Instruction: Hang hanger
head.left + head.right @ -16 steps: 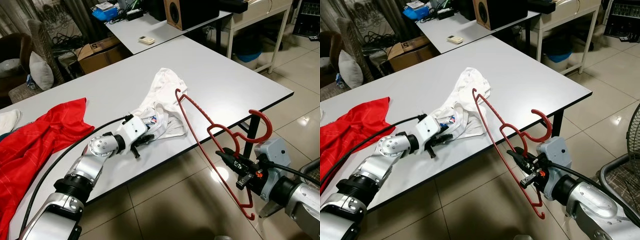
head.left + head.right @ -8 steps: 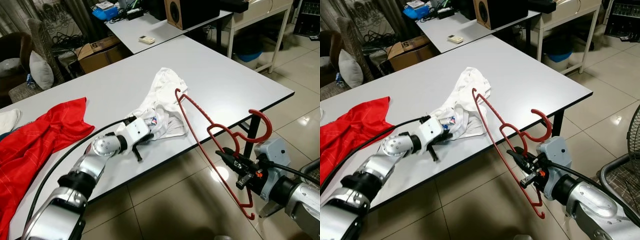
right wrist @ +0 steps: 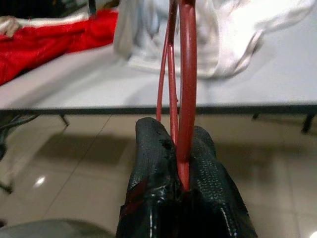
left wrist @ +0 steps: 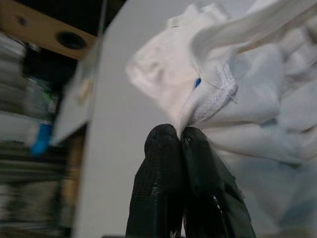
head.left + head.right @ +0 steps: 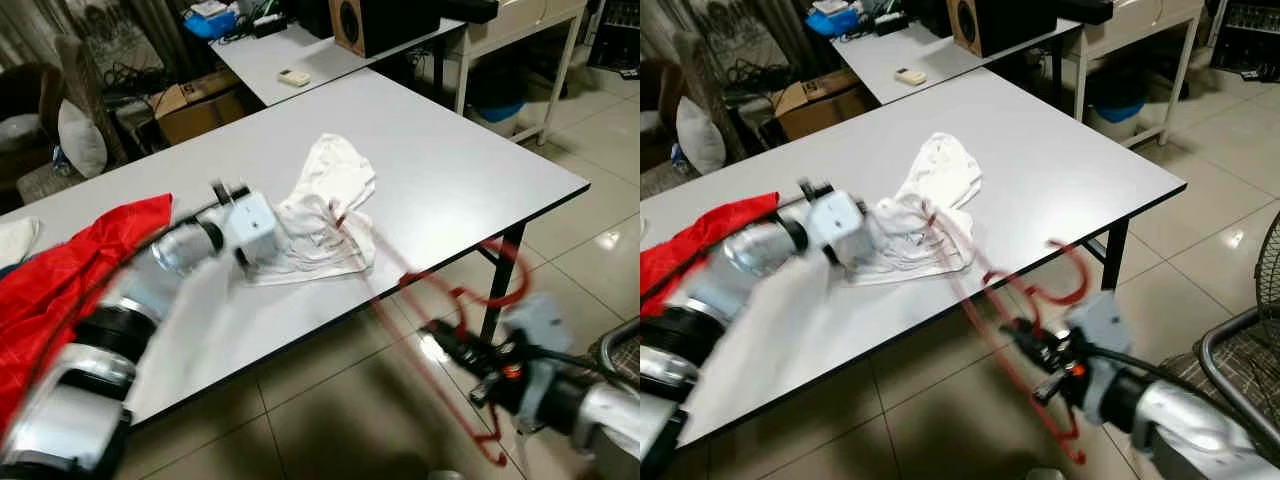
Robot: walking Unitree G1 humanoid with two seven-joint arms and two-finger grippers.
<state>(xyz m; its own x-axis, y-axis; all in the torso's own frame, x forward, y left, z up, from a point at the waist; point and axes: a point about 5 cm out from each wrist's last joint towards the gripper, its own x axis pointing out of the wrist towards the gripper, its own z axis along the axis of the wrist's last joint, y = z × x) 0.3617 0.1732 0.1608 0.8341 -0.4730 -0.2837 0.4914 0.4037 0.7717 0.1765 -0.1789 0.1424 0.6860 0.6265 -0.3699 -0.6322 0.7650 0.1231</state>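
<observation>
A white garment lies crumpled in the middle of the grey table. My left gripper is shut on a strap-like edge of that garment; in the eye views its wrist is blurred at the cloth's left side. My right gripper is shut on a red hanger near its hook, below the table's front edge. The hanger slants up from there, blurred, with its far end reaching over the white garment.
A red garment lies on the table's left end. Behind stand a second table with a remote and a speaker, a cardboard box and a chair with a cushion. A wire fan guard stands on the tiled floor at right.
My left arm has swung up and back to the left, pulling the white cloth's edge with it. The hanger has moved only a little. Both arms are blurred.
</observation>
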